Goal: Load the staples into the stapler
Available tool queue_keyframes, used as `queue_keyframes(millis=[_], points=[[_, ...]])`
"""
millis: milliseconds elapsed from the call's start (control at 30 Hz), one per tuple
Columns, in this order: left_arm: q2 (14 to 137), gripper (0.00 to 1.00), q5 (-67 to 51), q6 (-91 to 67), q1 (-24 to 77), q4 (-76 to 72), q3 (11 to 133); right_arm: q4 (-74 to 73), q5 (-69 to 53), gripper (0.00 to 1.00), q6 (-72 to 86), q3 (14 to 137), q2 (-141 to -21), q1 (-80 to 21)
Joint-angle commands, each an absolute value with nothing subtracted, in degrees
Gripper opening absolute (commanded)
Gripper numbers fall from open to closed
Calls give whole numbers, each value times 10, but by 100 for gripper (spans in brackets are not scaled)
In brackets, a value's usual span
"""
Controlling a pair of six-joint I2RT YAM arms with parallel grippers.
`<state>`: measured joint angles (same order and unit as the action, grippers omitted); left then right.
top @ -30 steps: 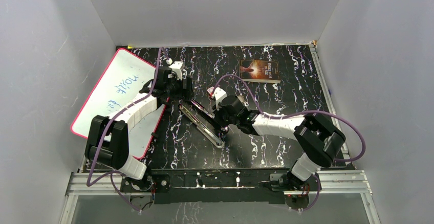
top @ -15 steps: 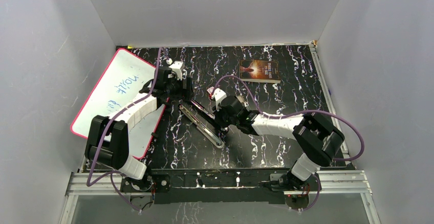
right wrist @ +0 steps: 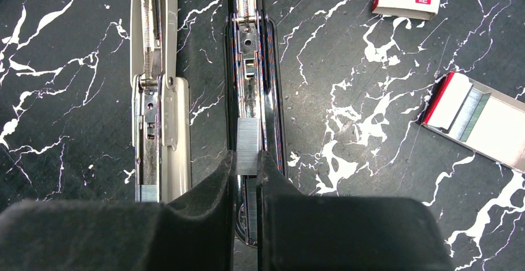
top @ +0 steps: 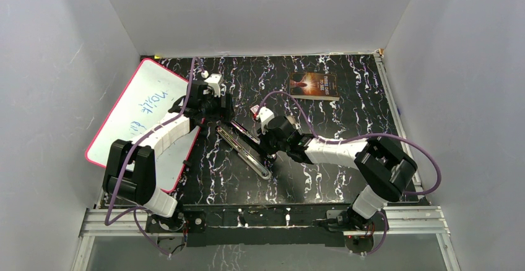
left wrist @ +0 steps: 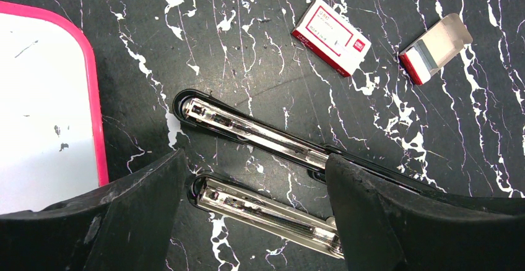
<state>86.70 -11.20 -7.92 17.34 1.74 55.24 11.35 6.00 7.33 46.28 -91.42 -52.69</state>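
**Staplers** (right wrist: 254, 67): We find two folded out flat on the black marbled table (right wrist: 347, 178). In the right wrist view the two, one beige and one black, run side by side from top to bottom. In the overhead view they lie at centre, slanting from upper left to lower right.

**Strip of staples** (right wrist: 246, 140): Short and silvery, at the centre of the right wrist view. It is lined up over the channel of the right-hand stapler, and we cannot tell whether it rests in it.

**Right gripper** (right wrist: 246, 167): Fingers pressed together, pinching the near end of the strip.

**Left gripper** (left wrist: 255, 163): Jaws spread wide, held above the staplers in the left wrist view. They touch neither.

**Closed staple box** (left wrist: 331, 36): Red and white, at the top right of centre in the left wrist view.

**Open staple box** (left wrist: 433, 48): Near the closed one, in the upper right corner.

**Whiteboard** (top: 139, 107): Pink-rimmed, at the left of the overhead view.

**Book** (top: 314, 85): Upper right of centre, well apart from the arms.
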Motion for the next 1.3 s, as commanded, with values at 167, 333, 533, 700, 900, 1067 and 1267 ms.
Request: queue_keyframes(millis=[167,333,533,700,900,1067,1267], points=[[861,81,-122,-76,171,21,575,146,62,0,71,459,-881,-529],[860,81,-121,-76,171,20,575,149,62,0,71,457,-881,-530],[860,81,-121,-76,171,20,575,143,61,0,70,460,-888,-530],[860,81,-121,-76,171,20,575,136,60,0,71,465,-897,-530],[860,81,-121,-76,171,20,575,127,60,0,71,471,-903,-529],[860,81,-121,-76,171,20,575,124,61,0,71,473,-906,-530],[859,81,-122,-76,171,20,575,121,61,0,72,474,-910,-530]])
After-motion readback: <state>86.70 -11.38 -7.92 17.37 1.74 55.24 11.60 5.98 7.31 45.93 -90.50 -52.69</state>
